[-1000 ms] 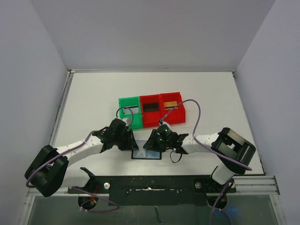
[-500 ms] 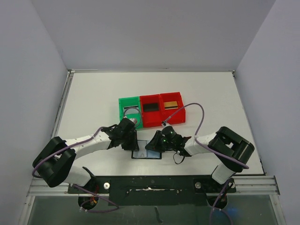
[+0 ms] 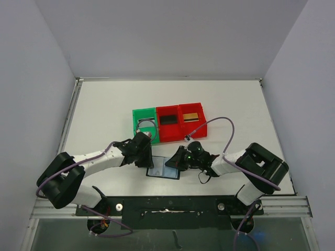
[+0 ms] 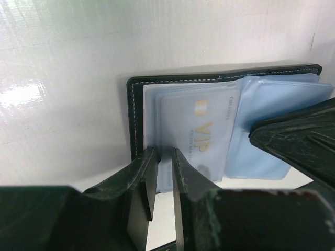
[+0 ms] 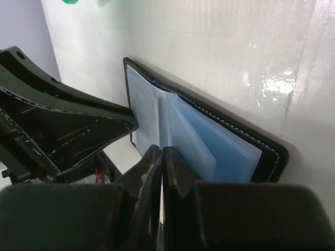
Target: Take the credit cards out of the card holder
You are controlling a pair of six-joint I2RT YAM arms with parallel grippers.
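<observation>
Black-fingered, the left gripper (image 4: 159, 157) stands narrow, pinching the edge of a glossy blue pocket (image 4: 157, 104) of the flat black bifold card holder (image 3: 163, 172), which lies open on the white table (image 3: 104, 115), near the arms, between both grippers. A silvery-grey plastic card (image 4: 201, 125) sits in that pocket. The right gripper (image 5: 161, 152) is closed at the middle pockets' edge

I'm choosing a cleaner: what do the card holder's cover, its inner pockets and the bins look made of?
The card holder cover looks like black leather or imitation, matte, with pale stitching along its edge. The pockets seem thin glossy bluish vinyl: a card shows through. The bins look like rigid moulded plastic, solid red and green.
</observation>
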